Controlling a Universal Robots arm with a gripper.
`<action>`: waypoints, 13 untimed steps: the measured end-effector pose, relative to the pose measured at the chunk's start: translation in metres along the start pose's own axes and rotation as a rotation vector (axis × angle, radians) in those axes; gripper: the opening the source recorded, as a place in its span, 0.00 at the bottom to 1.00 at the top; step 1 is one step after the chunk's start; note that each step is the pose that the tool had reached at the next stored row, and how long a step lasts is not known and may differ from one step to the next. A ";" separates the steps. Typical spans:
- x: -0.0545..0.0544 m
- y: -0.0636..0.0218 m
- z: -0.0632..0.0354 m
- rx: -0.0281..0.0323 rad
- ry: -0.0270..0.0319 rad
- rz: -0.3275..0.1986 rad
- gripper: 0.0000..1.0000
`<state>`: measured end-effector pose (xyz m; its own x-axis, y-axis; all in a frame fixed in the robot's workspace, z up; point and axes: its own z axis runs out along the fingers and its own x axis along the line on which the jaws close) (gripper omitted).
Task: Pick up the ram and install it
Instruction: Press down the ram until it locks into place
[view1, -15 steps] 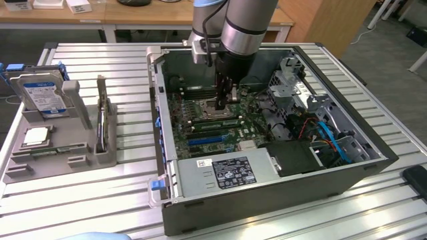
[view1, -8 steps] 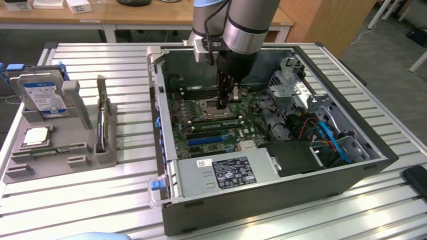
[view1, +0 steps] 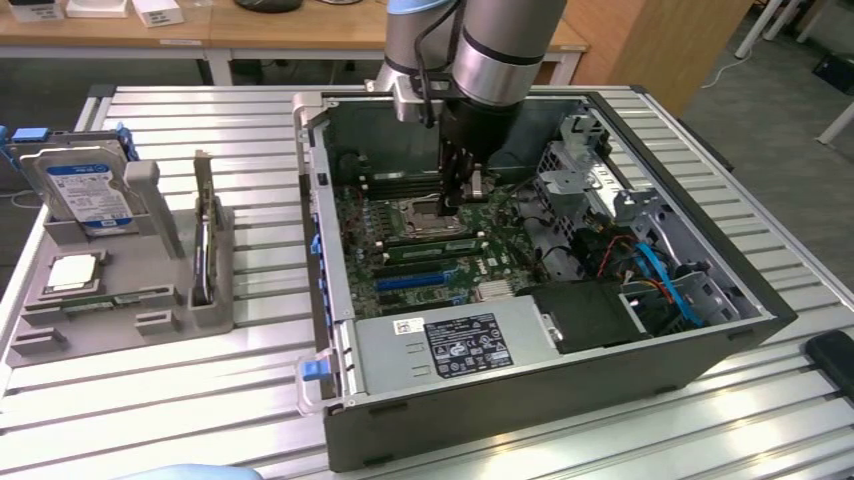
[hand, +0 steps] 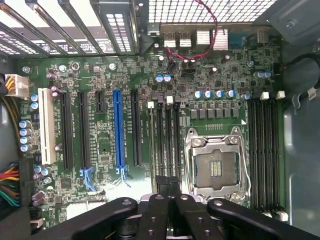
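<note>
the ram (view1: 203, 245), a thin dark-green stick, stands on its long edge (upright) in a grey holder's (view1: 214, 310) slot.

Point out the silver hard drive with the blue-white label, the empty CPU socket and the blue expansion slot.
Silver hard drive with blue-white label (view1: 88, 190): exterior view, on its label.
Empty metal-framed CPU socket (hand: 216, 167): wrist view, on its dark centre.
Long blue expansion slot (hand: 118, 129): wrist view, mid-length.

Green motherboard (hand: 150, 75) with blue slot (hand: 118, 130), black jaws, blue-white-labelled silver hard drive (view1: 88, 190).
</note>
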<state>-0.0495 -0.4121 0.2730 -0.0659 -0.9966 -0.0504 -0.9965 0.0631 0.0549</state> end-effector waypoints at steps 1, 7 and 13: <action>0.000 -0.0002 -0.0006 0.0000 -0.0013 0.001 0.10; 0.000 -0.0001 -0.0025 -0.0032 -0.0019 0.004 0.10; 0.000 -0.0001 -0.0026 -0.0059 -0.0012 0.005 0.10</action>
<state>-0.0492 -0.4121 0.2756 -0.0705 -0.9962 -0.0514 -0.9959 0.0673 0.0610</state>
